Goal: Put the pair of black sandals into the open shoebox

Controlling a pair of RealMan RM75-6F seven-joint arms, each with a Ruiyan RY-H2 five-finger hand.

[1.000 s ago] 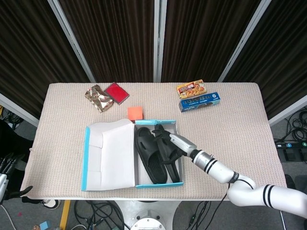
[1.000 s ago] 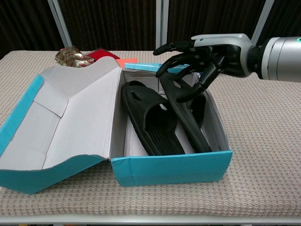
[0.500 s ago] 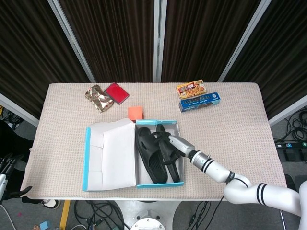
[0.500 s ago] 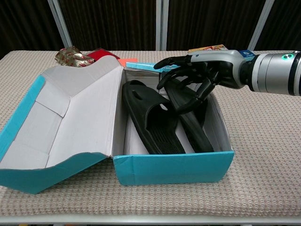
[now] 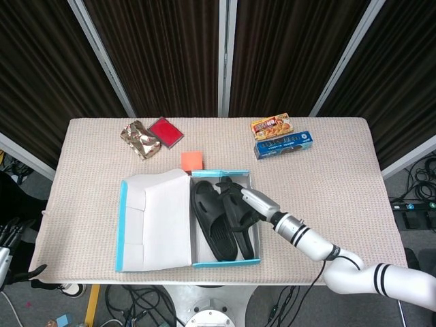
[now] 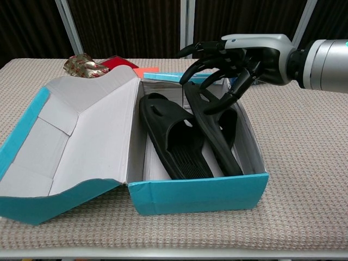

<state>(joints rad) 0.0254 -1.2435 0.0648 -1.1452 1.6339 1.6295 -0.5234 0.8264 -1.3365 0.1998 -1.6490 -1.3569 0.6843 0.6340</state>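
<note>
Open shoebox [image 6: 198,193] on the desk [image 5: 327,197], turquoise outside and white inside, its lid [image 6: 81,141] folded out flat to one side. Both black sandals lie inside, long axes running from the near wall to the far wall. The sandal next to the lid [image 6: 173,138] rests flat on the box floor, strap up. The second sandal [image 6: 215,133], on the side away from the lid, stands tilted on its edge against the first, its far end raised.

Right hand [image 6: 231,60] above the far end of the shoebox, fingers [image 6: 198,65] spread and curved downward around the raised end of the tilted sandal; whether it grips the sandal or merely touches it cannot be told. Left hand [image 5: 8,235] at the picture's edge, off the desk, well apart from the shoebox; its pose is unclear.

Beyond the shoebox: an orange square [image 5: 192,159] just past its far wall; farther off, a crumpled foil packet [image 5: 139,139] and red packet [image 5: 165,131] on the lid side; a yellow box [image 5: 271,126] and blue box [image 5: 283,144] on the other.
</note>
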